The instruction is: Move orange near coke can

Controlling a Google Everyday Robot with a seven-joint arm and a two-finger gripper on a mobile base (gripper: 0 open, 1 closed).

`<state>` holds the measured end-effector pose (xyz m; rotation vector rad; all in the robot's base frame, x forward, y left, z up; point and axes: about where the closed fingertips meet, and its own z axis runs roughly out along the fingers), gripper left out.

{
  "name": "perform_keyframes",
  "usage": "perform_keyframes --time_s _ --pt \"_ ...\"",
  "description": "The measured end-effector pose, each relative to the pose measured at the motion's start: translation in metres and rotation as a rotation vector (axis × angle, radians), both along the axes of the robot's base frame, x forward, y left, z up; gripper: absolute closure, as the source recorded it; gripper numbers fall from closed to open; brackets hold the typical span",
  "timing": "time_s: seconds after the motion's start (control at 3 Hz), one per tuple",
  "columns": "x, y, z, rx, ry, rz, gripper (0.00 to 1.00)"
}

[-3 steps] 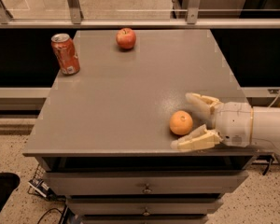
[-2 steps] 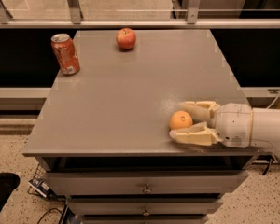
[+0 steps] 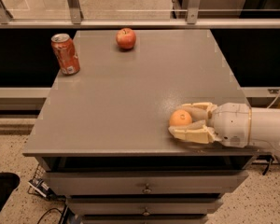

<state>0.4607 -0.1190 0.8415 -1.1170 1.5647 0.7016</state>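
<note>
The gripper [image 3: 177, 120] is at the table's [image 3: 130, 101] front-right, fingers tight on the orange [image 3: 180, 118]. Can [image 3: 65, 53] stands far off, back-left corner, w/ apple [image 3: 126, 38] near the back edge.

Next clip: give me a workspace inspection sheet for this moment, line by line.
Surface: grey table top, on a drawer unit.
Job's things: orange near the front right edge; coke can upright at the far left corner, well apart from it.
Clutter: red apple at the far edge, right of the can.
Hand: hand at the front right, low on the top, closed on the orange.
Cables: loose cables on the floor, front left.
Surroundings: metal rail behind; speckled floor.
</note>
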Motion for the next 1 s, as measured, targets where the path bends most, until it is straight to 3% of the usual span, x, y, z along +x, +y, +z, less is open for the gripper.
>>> perform_keyframes --time_s 0.33,0.67,1.0 --pt "0.000 0.002 0.001 -0.001 -0.001 0.003 1.00" --pt "0.006 0.012 0.007 0.001 0.002 0.031 1.00" --pt "0.021 0.043 0.031 -0.034 -0.002 0.084 1.00"
